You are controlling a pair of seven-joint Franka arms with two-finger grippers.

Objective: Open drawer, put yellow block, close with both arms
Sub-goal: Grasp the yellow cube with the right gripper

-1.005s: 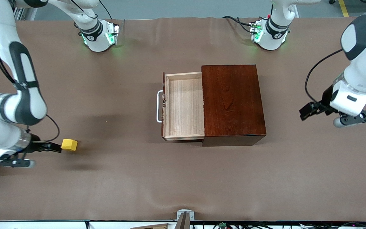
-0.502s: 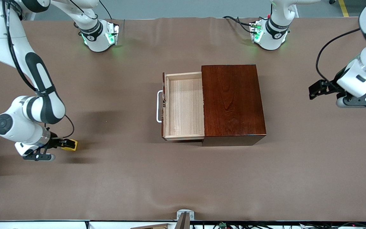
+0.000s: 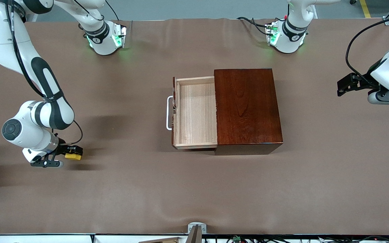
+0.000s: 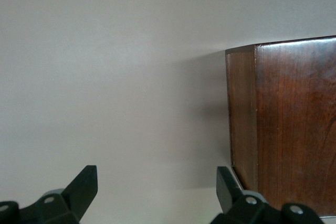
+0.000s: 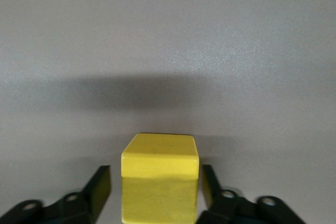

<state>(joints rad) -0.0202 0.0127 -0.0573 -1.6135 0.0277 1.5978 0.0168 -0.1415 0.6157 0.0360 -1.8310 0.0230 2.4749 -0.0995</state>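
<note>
1. The right gripper (image 3: 74, 152) is low in the frame, down at the table toward the right arm's end, and it stands around the small bright yellow cube block (image 3: 73, 156). In the right wrist view the block fills the space inside it. Whether it already clamps the block, I cannot tell.
2. The yellow block rests on the brown table (image 3: 194, 189), well apart from the box and nearer to the front camera than the drawer.
3. The left gripper (image 3: 340, 88) hangs in the upper corner of the frame over bare table at the left arm's end. Its fingers (image 4: 86, 182) are spread wide and hold nothing. This arm waits.
4. In the centre of the frame the pale light-wood drawer (image 3: 196, 111) is pulled out of the glossy dark mahogany box (image 3: 247, 104) and is empty. Its white U-shaped bar handle (image 3: 169, 113) points toward the right arm's end.
5. I judge that the opening is done. Lifting the block, putting it in the drawer, and closing with both arms are left.
6. Between block and drawer there is only bare table. The dark drawer front and the handle stand on the block's side, so I think the block must go over them.
7. Two green-lit round bases (image 3: 105, 38) stand at the upper edge, away from the work.
</note>
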